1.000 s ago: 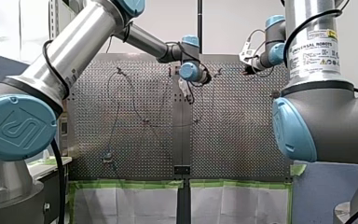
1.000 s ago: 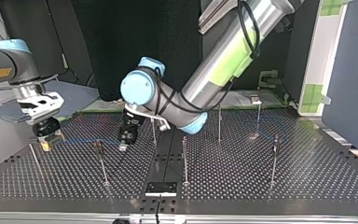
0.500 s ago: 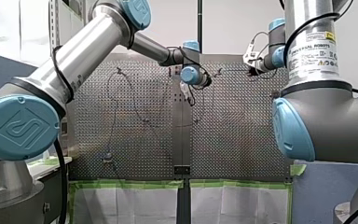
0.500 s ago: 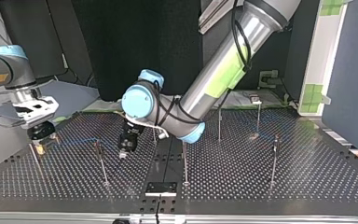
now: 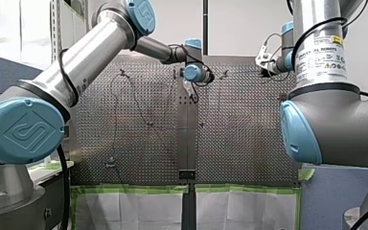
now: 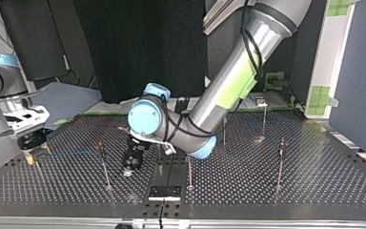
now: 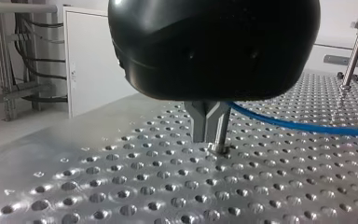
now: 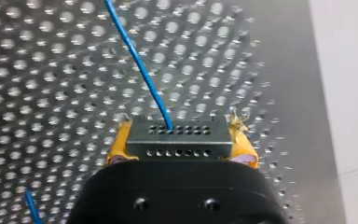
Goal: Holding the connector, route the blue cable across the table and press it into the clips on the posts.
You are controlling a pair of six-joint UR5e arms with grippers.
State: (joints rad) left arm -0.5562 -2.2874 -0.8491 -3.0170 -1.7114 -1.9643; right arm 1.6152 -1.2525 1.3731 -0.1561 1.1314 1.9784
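In the right wrist view my right gripper (image 8: 179, 142) is shut on the grey connector (image 8: 179, 136), held between its yellow pads (image 8: 243, 148). The blue cable (image 8: 139, 60) leaves the connector and runs ahead over the perforated table. In the top view that gripper (image 6: 29, 157) hangs low at the left edge, and the cable (image 6: 76, 153) stretches from it past a post (image 6: 104, 164) toward my left gripper (image 6: 129, 171). My left gripper's metal fingers (image 7: 204, 123) are shut, with their tips above the table. The cable (image 7: 303, 127) passes close behind them.
Several thin posts stand on the plate: one in the middle (image 6: 188, 164), one at the top view's right (image 6: 280, 162), two further back (image 6: 224, 129) (image 6: 264, 119). A black bracket (image 6: 164, 192) sits at the near edge. Another post (image 7: 350, 70) stands beyond the cable.
My right gripper has carried the connector further toward the top view's left and near edge. My left gripper has come toward the near edge, and the cable has moved along with them.
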